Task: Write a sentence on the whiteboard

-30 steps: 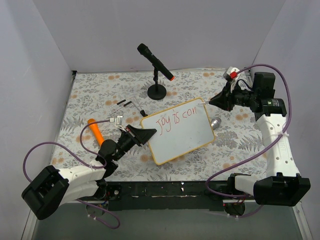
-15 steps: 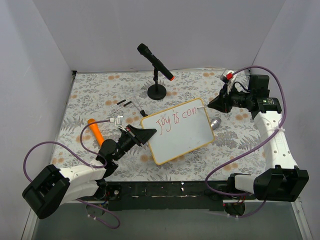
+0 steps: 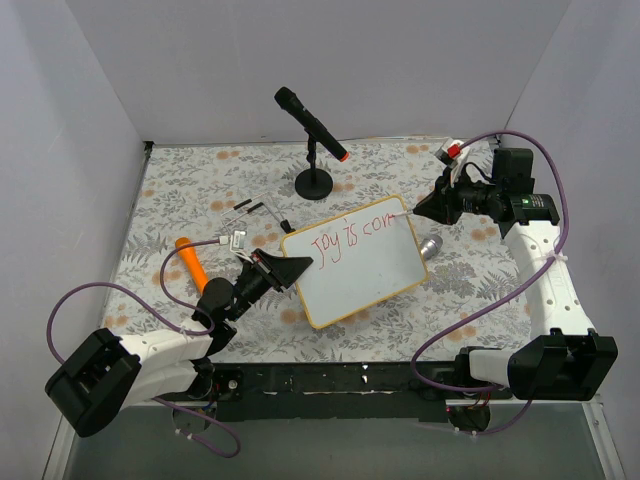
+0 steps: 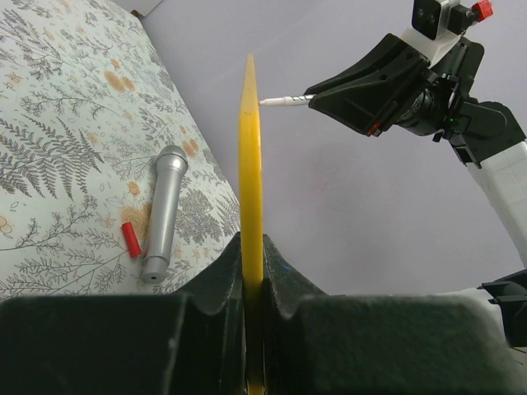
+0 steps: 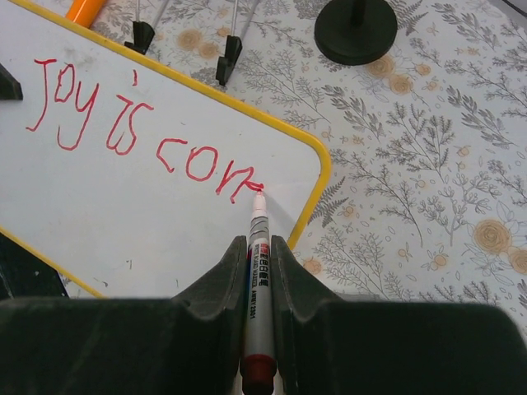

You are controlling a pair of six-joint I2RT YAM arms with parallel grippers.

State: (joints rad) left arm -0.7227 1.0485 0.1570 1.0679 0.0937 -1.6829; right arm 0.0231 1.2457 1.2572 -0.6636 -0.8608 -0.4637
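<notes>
The whiteboard (image 3: 360,275), white with a thin yellow frame, is held tilted near the table's middle. My left gripper (image 3: 290,270) is shut on its left edge; the left wrist view shows the frame edge-on (image 4: 249,148) between the fingers (image 4: 222,276). The sentence (image 3: 350,235) reads "Joy is con" in red, with a further stroke (image 5: 140,123). My right gripper (image 3: 425,207) is shut on a red marker (image 5: 258,288). Its tip touches the board at the end of the last word, near the right edge.
A black microphone with an orange tip (image 3: 312,125) stands on a round base (image 3: 314,183) behind the board. A silver microphone (image 3: 432,246) and a red cap (image 4: 130,239) lie under its right end. An orange object (image 3: 190,262) and black-tipped clips (image 3: 255,208) lie to the left.
The right gripper has shifted a little along the board with the marker, and the last red word has gained a stroke. The left gripper and board have stayed still.
</notes>
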